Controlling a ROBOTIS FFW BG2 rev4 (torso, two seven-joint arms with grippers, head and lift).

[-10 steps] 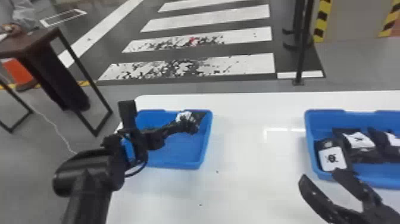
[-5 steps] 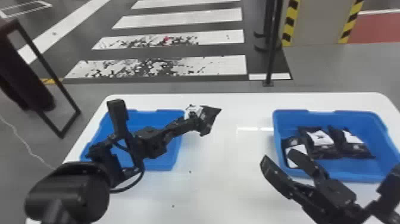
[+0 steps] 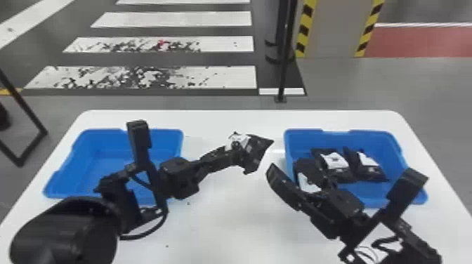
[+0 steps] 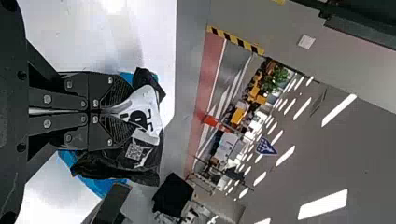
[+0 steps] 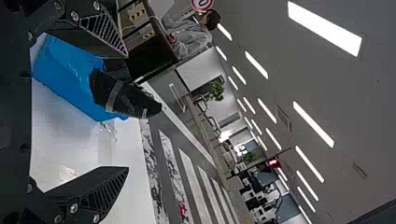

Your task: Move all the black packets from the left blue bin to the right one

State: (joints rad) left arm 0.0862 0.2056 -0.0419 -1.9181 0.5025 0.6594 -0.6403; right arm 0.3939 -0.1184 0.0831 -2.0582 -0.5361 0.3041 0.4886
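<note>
Black packet [image 3: 259,151] is out over the gap between the bins now. 1.0 s ago it was over the left blue bin, 0.5 s ago just past that bin's inner rim. Clock set on the packet, 12 = straight out from the robot. My left gripper [image 3: 233,154] has its fingers closed on the packet's labelled end, the rest sticking out past the tips, tilted. Right gripper [image 5: 127,112] sits at 4 o'clock, near the packet, fingers wide apart with nothing clamped; it has come forward alongside the right bin's near side over the same second. Right blue bin [image 3: 305,137] at 3 to 4 o'clock, with three packets [image 3: 335,162] in it, one toward its own 8 and two around the middle. Left blue bin [image 3: 102,154] at 9; my left arm covers part of it, so I can't confirm what remains. Both bins on the white table [image 3: 224,224]. Read: pick done, transfer leg underway, packet not yet delivered. Looks like a direct transfer to me: left gripper should carry the packet on over the right bin before it lets go. Risk: soft pack folds or slips, or the fingertips clash.
</note>
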